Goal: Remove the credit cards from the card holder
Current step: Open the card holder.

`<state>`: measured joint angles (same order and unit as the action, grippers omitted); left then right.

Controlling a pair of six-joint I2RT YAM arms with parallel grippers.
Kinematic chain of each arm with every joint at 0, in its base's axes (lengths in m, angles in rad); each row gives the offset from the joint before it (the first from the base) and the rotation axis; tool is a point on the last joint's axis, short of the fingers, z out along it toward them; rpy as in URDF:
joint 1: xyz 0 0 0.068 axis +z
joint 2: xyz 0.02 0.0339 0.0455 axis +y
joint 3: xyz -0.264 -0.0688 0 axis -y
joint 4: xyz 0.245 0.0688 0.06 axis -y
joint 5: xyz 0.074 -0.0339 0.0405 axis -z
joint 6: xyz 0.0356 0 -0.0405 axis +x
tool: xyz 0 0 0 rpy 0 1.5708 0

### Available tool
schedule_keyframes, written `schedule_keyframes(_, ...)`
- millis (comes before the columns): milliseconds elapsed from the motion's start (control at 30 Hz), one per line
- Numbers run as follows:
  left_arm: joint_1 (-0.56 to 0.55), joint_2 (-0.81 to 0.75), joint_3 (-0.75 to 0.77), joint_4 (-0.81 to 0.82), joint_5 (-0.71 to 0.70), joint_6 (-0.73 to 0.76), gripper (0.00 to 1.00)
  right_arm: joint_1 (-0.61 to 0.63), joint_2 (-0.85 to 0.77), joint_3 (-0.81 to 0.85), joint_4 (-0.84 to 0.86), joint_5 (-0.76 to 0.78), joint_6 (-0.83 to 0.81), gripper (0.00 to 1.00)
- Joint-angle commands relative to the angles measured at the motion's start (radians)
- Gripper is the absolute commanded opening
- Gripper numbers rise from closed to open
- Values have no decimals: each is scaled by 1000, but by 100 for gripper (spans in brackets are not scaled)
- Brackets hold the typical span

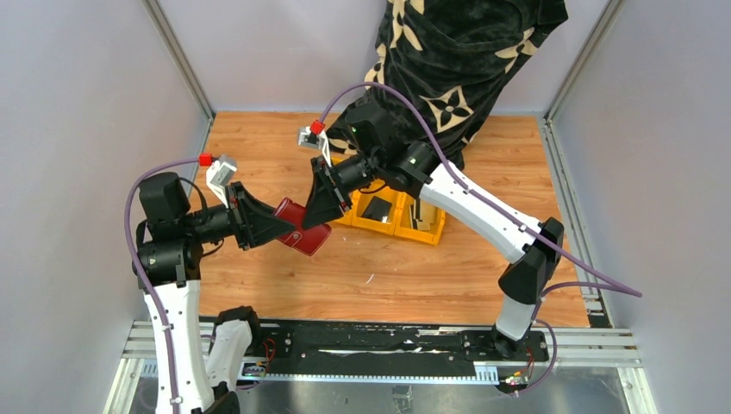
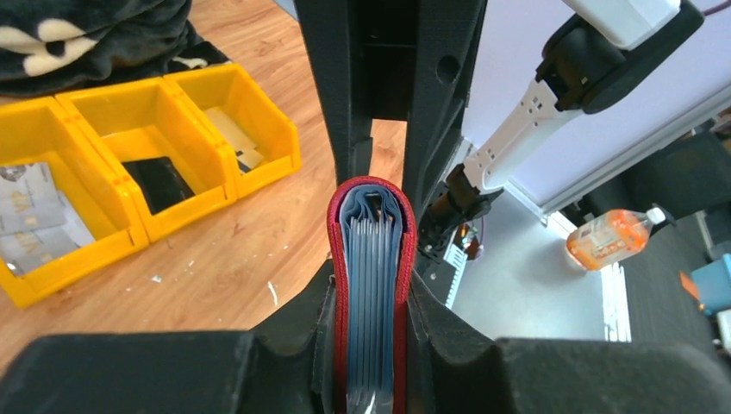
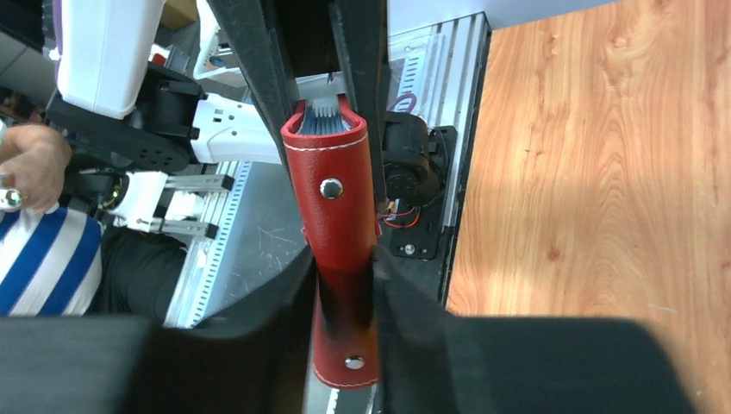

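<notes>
The dark red card holder (image 1: 302,228) hangs in the air above the wooden table, held between both grippers. My left gripper (image 1: 278,222) is shut on it. In the left wrist view the card holder (image 2: 371,259) stands edge-on between my fingers, showing grey-blue sleeves inside. My right gripper (image 1: 323,207) is shut on its other end. In the right wrist view its red cover and snap tab (image 3: 345,358) sit between my fingers (image 3: 414,345). Silvery credit cards (image 2: 30,216) lie in the yellow bin's left compartment, and a dark card (image 2: 159,183) in the middle one.
The yellow three-compartment bin (image 1: 398,226) stands on the table just right of the grippers. A black patterned blanket lies at the far edge. An orange bottle (image 2: 612,237) lies off the table, beyond the near rail.
</notes>
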<state>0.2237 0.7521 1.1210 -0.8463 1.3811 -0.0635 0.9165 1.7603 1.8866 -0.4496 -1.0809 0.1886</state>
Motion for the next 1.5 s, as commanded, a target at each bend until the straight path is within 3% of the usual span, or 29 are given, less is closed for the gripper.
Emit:
schedule_keyframes(0,-3,42,30,-14,-33,-20,16,20,-35,9,6,20,-19,39)
schedule_keyframes(67,-2,53,41,-16,-54,-29,13,14,-71,-15,11,116,-23,55)
schedule_keyframes(133,-3,63,50,-16,-88,-35,12,5,-137,-71,54,297,12,62)
schedule_keyframes(200,-3,69,55,-14,-119,-44,10,4,-263,-237,272,410,84,67)
schedule_keyframes(300,-3,79,61,-14,-142,-59,8,11,-411,-459,561,495,204,75)
schedule_keyframes(400,-3,88,68,-14,-174,-78,5,37,-426,-502,603,497,277,80)
schedule_keyframes(733,-4,44,51,78,-287,-213,1,180,-293,-470,585,671,316,82)
schedule_keyframes(967,-4,-75,-76,399,-358,-491,0,214,-273,-475,531,896,357,83)
schedule_keyframes(1100,-6,-130,-157,605,-378,-653,0,218,-260,-468,538,973,410,76)
schedule_keyframes(1333,-14,-128,-145,573,-397,-642,0,233,-208,-399,475,1096,428,62)
schedule_keyframes(1467,-14,-131,-128,551,-415,-630,0,259,-157,-307,353,1239,404,58)
